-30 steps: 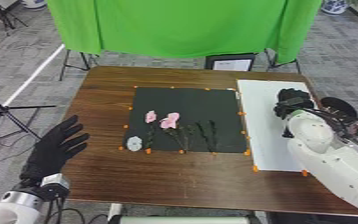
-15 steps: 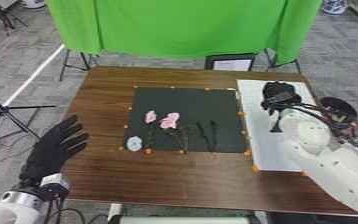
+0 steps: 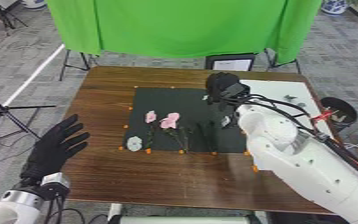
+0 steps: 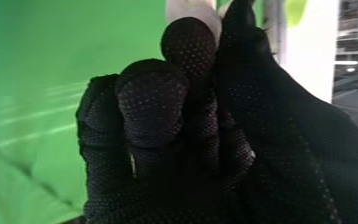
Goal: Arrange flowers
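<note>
Pink flowers (image 3: 169,120) on mat (image 3: 180,100), left hand (image 3: 49,157), fingers apart, right hand (image 3: 227,89), fingers clamped on pale thing (image 4: 191,9) in wrist view

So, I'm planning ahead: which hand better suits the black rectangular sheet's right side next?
Probably right: the black-gloved right hand, over the sheet, pinches something pale; the left hand is beyond the sheet's left edge.

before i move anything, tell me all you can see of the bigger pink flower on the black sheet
The bigger pink flower lies on the black sheet, to the right of the smaller pink flower. Its pale pink, uneven bloom is at the far end; a thin, dark stem runs from it toward the sheet's near edge, with darker, leaf-like bits just below the bloom. Whether it is real or artificial, I cannot tell. Neither hand touches it.
</note>
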{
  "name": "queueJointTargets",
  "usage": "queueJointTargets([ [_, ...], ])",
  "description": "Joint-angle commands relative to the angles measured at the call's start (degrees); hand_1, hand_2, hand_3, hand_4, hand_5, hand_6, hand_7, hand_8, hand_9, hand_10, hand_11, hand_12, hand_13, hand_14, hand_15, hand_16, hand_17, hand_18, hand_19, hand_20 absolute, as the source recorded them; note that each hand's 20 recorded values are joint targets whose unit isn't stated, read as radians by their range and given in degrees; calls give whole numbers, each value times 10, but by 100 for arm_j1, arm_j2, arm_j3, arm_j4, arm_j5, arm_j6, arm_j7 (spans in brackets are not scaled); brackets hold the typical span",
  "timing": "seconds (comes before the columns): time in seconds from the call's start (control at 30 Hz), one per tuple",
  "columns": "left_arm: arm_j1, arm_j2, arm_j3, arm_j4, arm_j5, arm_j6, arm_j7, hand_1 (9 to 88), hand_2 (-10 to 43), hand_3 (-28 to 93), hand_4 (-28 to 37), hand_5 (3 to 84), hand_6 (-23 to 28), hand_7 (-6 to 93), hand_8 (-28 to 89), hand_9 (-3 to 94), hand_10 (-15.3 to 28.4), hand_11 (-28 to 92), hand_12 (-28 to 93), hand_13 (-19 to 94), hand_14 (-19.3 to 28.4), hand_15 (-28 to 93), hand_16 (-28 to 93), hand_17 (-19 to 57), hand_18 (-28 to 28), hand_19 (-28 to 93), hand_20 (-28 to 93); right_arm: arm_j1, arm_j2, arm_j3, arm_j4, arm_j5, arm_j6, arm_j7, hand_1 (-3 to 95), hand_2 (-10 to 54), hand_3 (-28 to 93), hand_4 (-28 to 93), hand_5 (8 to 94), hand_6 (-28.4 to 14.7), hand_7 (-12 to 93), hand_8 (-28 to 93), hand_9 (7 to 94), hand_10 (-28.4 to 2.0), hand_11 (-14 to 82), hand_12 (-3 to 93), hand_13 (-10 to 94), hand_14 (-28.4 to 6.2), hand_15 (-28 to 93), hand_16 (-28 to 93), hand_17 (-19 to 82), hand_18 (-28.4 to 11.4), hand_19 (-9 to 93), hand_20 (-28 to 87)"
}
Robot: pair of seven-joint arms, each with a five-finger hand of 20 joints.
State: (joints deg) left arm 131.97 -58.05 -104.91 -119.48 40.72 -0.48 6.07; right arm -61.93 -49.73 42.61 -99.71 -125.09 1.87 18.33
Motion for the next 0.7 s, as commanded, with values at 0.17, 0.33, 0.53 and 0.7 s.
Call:
queueJointTargets([
  [0.17, 26, -31, -1, -14, -9, 12, -42, 254, -12, 716, -283, 264, 40, 193, -108, 229, 119, 199, 167, 187, 165, 331, -9, -96, 217, 405, 95, 25, -399, -459, 10, -89, -462, -167, 454, -95, 878, -214, 720, 24, 500, -40, 861, -61, 238, 540, 752, -51, 641, 387, 329, -179, 806, 434],
  [0.33, 7, -23, 23, 3, -10, 13, -49, 254, -12, 716, -283, 264, 40, 193, -108, 229, 118, 198, 167, 187, 165, 331, -8, -96, 217, 406, 96, 20, -470, -537, 37, -118, -471, -183, 452, -95, 878, -214, 721, 25, 501, -41, 862, -62, 237, 539, 750, -52, 648, 379, 328, -178, 804, 433],
  [0.53, -46, -4, 45, 29, -11, -25, -81, 254, -13, 715, -283, 264, 40, 192, -107, 230, 119, 198, 167, 187, 165, 331, -8, -96, 217, 405, 95, 70, -553, -623, 184, -257, -424, -100, 438, -95, 876, -229, 703, 25, 513, -14, 853, -62, 239, 548, 728, -56, 673, 375, 315, -178, 800, 436],
  [0.7, -33, 13, 37, 26, -9, -19, -84, 254, -12, 716, -283, 264, 39, 193, -108, 229, 119, 197, 166, 187, 165, 331, -8, -96, 217, 405, 95, 69, -533, -601, 235, -277, -372, 7, 435, -95, 872, -247, 691, 23, 519, -7, 840, -62, 249, 550, 718, -59, 693, 349, 312, -177, 798, 439],
])
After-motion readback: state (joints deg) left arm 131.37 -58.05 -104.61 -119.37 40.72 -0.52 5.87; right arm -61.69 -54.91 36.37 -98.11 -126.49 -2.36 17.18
